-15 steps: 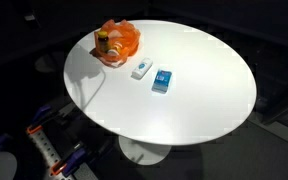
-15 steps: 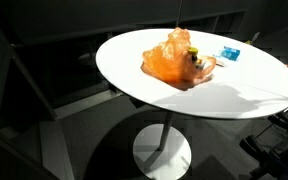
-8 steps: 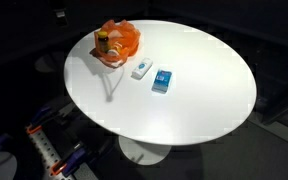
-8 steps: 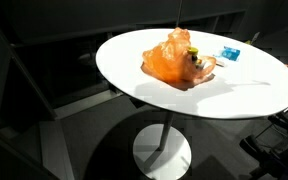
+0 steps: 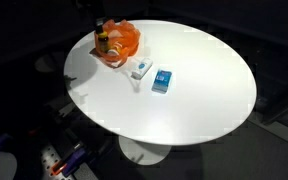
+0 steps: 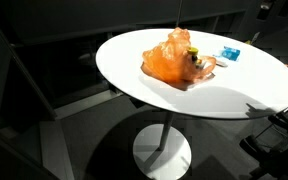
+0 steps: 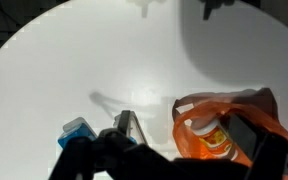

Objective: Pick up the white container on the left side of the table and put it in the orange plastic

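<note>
The white container (image 5: 141, 68) lies flat on the round white table (image 5: 194, 110), just beside the orange plastic bag (image 5: 121, 40). In the wrist view the container (image 7: 127, 124) is at bottom centre and the orange bag (image 7: 246, 112) is at bottom right, with a bottle with an orange label (image 7: 210, 138) inside it. My gripper (image 7: 174, 160) hangs high above the table, over these things. Its dark fingers are spread apart and hold nothing. In an exterior view the orange bag (image 6: 174, 58) hides the container.
A small blue packet (image 5: 162, 81) lies just beside the white container, and also shows in the wrist view (image 7: 75, 131) and in an exterior view (image 6: 230, 52). The surroundings are dark. Equipment stands on the floor by the table (image 5: 59, 160).
The arm's shadow has slid across the table toward the bag and the white container. The objects on the table have not moved.
</note>
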You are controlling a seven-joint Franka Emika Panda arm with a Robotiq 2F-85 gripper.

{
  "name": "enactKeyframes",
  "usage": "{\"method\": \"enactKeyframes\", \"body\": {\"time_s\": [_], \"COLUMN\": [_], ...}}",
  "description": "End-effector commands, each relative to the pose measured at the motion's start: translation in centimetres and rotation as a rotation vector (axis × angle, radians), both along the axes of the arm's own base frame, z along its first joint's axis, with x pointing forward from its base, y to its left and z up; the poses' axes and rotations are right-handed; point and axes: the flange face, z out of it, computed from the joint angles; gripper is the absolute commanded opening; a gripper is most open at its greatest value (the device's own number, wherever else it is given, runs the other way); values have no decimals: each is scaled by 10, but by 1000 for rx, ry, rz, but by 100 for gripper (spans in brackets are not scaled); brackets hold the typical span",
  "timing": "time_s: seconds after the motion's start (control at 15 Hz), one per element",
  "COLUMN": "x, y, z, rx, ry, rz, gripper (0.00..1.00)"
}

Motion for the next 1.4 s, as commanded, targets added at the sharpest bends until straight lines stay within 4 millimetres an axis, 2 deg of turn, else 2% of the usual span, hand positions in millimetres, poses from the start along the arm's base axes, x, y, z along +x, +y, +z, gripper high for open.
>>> {"method": "enactKeyframes", "body": {"time_s": [0.0,0.6,0.87,0.93,1.0,1.2,1.33], "x": [34,91,108,110,99,100,89], "y": [-19,-74,-95,-98,-90,-92,-89], "z": [-18,-80,-92,-91,-96,-100,-92], "rx": [-11,24,16,1,12,12,3], "ry": [-29,9,28,19,26,31,23], "rz": [70,12,-29,-42,-38,-40,-31], "gripper": [100,100,100,100,100,100,100]}}
